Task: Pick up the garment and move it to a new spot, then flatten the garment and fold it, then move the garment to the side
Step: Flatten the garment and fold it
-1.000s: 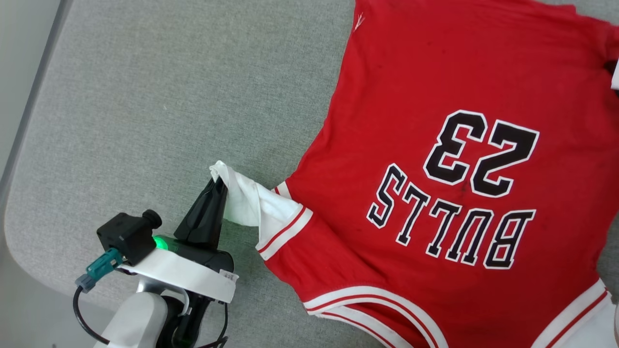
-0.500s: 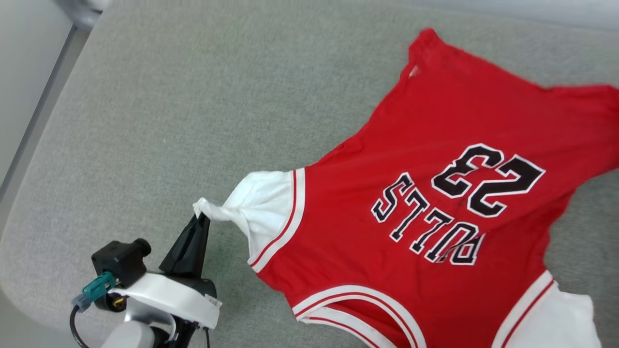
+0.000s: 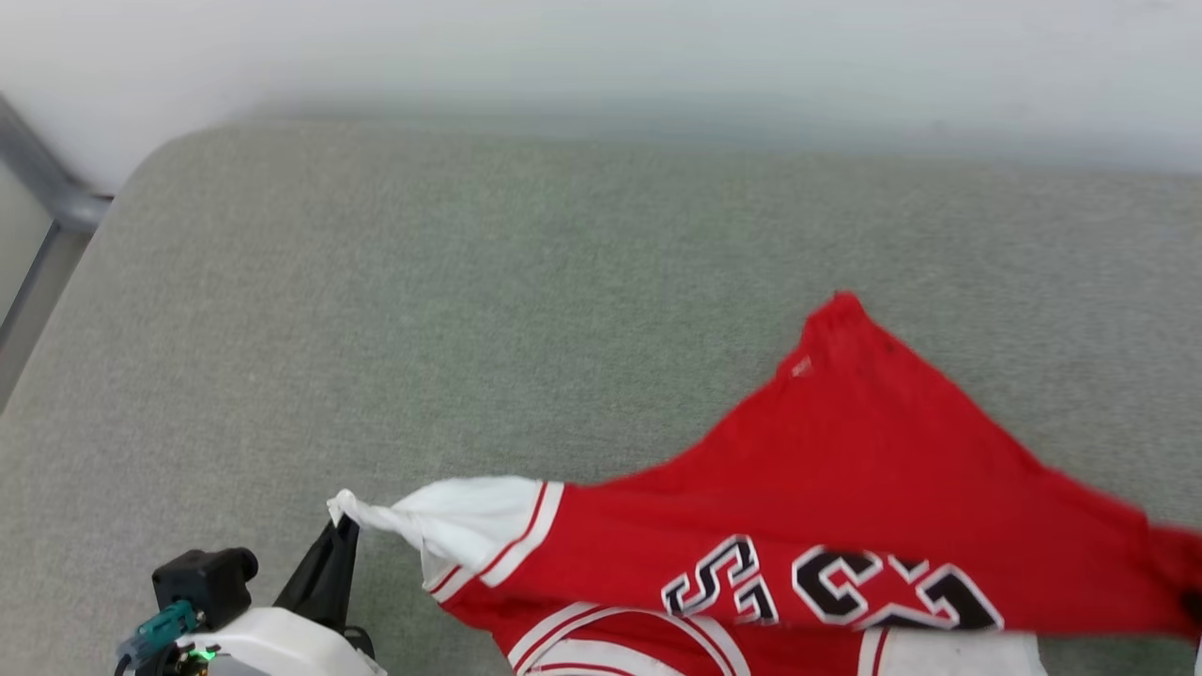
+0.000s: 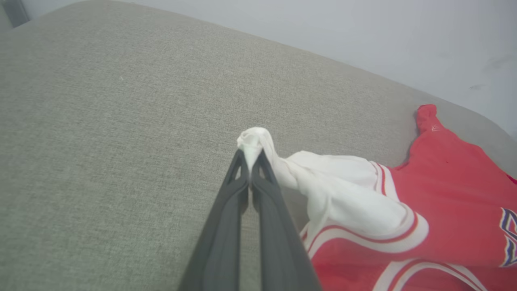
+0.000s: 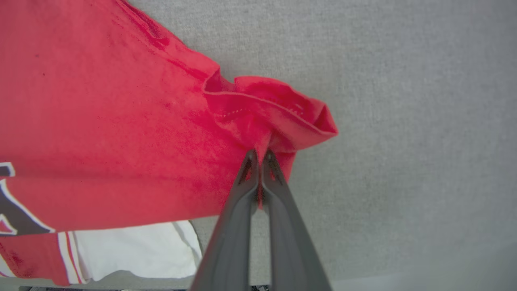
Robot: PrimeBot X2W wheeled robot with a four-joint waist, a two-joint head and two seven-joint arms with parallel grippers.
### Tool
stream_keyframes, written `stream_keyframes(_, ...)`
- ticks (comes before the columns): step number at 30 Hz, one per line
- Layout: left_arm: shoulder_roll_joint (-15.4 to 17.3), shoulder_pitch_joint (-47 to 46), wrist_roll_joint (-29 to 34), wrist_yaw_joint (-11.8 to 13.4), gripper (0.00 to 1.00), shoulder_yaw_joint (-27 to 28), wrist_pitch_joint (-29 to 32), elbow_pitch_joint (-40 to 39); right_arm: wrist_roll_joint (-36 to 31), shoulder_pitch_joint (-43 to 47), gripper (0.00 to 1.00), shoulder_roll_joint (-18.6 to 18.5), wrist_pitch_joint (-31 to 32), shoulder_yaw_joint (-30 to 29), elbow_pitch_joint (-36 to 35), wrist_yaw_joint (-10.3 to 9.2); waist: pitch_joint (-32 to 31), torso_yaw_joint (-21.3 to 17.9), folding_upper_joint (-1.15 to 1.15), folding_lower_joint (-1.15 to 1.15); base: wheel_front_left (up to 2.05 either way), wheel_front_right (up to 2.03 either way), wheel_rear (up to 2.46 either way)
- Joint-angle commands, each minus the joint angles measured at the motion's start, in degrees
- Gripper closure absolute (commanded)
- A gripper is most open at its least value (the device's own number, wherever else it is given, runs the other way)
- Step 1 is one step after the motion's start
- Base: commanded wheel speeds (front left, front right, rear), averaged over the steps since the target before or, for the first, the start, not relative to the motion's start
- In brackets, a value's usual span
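A: Left fingers [image 4: 228, 218]?
B: Together, pinching the tip of the white sleeve [image 4: 343, 190].
A: Right fingers [image 5: 238, 218]?
B: Together too, clamped on a bunched red hem corner.
A: Garment [image 3: 845, 469]?
B: Stretched between both grips. Far red corner lies on the grey worktop [image 3: 470, 282]. Print partly visible.

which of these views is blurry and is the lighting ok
Head view: motion blur, the print on the shirt is smeared. Left wrist view: even light, no glare, the left gripper soft near the lens. Right wrist view: sharpest, stitching on the red cloth reads clearly.
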Motion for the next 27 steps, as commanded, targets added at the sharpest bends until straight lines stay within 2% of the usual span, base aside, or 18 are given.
stream_keyframes(1, 0.38, 1.18, -0.18, 0.50, 1.00, 0.03, 0.33, 0.10, 0.23, 4.56, 1.00, 2.25, -1.41, -1.95, -1.63, -0.04, -2.46, -2.01, 0.00, 0.01, 0.00, 0.00, 0.00)
stream_keyframes(6, 0.78, 2.80, -0.64, 0.96, 1.00, -0.22, 1.11, 0.17, 0.43, 13.58, 1.00, 7.59, -4.64, -6.02, -3.06, -0.05, -4.09, -3.42, 0.00, 0.01, 0.00, 0.00, 0.00)
stream_keyframes(11, 1.03, 3.69, -0.82, 1.23, 1.00, -0.23, 1.51, 0.18, 1.03, 17.80, 1.00, 9.17, -7.14, -7.54, -0.67, -0.05, -4.69, -4.30, 0.00, 0.01, 0.00, 0.00, 0.00)
stream_keyframes(12, 1.06, 3.85, -0.88, 1.26, 1.00, -0.24, 1.48, 0.15, 1.33, 17.99, 0.66, 9.23, -8.46, -7.90, -0.09, -0.05, -4.77, -4.53, 0.00, 0.01, 0.00, 0.00, 0.00)
stream_keyframes(13, 1.05, 3.95, -0.94, 1.32, 1.00, -0.33, 1.62, 0.11, 1.50, 17.96, 0.00, 9.23, -9.95, -8.19, 0.74, -0.05, -4.88, -4.72, 0.00, 0.01, 0.00, 0.00, 0.00)
stream_keyframes(18, 1.01, 4.18, -0.89, 1.42, 1.00, -1.04, 2.28, -0.17, 3.42, 16.61, 0.00, 9.39, -19.03, -6.87, 4.79, -0.03, -5.31, -5.18, 0.00, 0.01, 0.00, 0.00, 0.00)
stream_keyframes(23, 1.31, 3.37, -0.78, 1.40, 1.00, -1.18, 2.39, -0.67, 2.03, 12.76, 0.00, 9.38, -32.53, -5.40, 4.58, -0.03, -5.01, -5.03, 0.00, 0.01, 0.00, 0.00, 0.00)
stream_keyframes(27, 1.41, 2.39, -0.61, 1.21, 1.00, -1.20, 2.10, -1.35, 1.93, 8.79, 0.00, 7.33, -42.88, -0.63, 4.79, -0.03, -4.08, -4.79, 0.00, 0.01, 0.00, 0.00, 0.00)
